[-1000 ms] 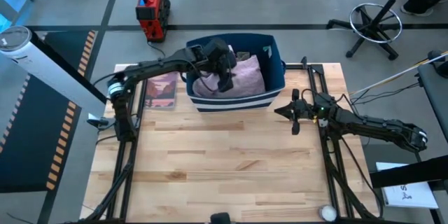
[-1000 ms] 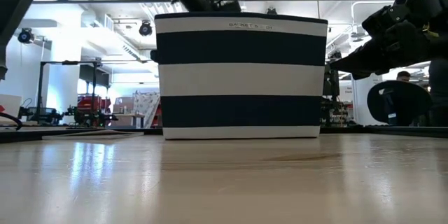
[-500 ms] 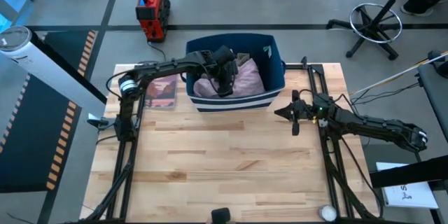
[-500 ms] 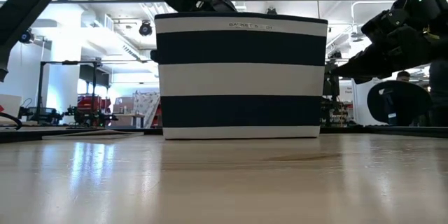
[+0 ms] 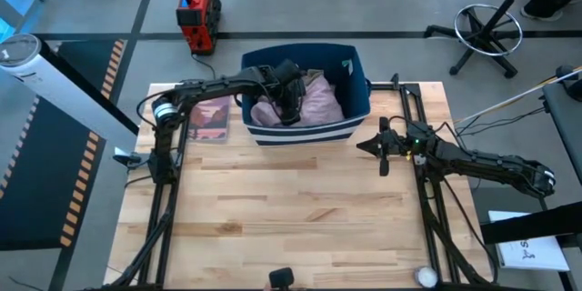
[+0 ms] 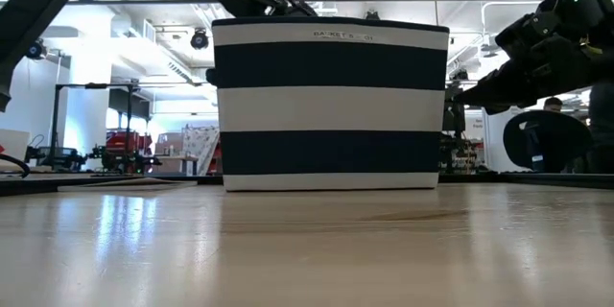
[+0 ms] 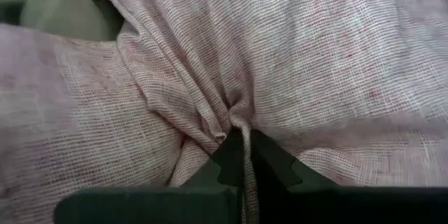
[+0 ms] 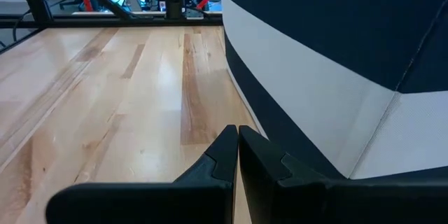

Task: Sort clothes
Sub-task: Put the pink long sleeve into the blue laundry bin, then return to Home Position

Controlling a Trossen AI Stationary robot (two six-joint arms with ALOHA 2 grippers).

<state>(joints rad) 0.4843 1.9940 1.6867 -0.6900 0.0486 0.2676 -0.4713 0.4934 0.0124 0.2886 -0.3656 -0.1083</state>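
Pink garment sits piled in the bin; my left gripper is pinched shut on a fold. Soft, light, drapey, so I'd lift high. Right gripper closed, empty, beside the bin.

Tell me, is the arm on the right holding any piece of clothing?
No, the right gripper hangs shut and empty over the wooden table, beside the striped bin.

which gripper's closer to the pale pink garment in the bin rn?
Left. The left gripper is shut on the pale pink garment inside the bin; the right gripper sits outside, beside the bin's right end.
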